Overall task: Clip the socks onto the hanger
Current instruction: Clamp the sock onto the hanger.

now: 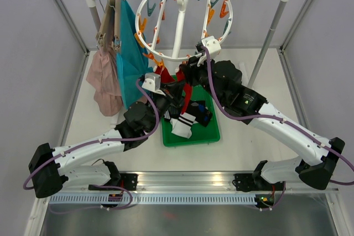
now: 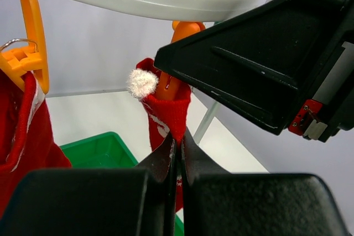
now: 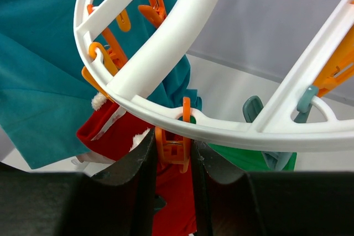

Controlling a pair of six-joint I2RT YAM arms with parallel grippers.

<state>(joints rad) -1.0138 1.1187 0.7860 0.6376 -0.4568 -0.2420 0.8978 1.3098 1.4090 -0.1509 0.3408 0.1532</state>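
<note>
The right gripper (image 3: 171,156) squeezes an orange clip (image 3: 173,139) under the white hanger ring (image 3: 160,42), with a finger pressed on each side of it. Just below, the left gripper (image 2: 180,143) is pinched tight on a red sock (image 2: 168,115). The sock stands up and down — its top edge is right at the clip's mouth. I think the clip only needs to be let go. Other socks (image 1: 185,121) lie in the green tray (image 1: 210,132).
</note>
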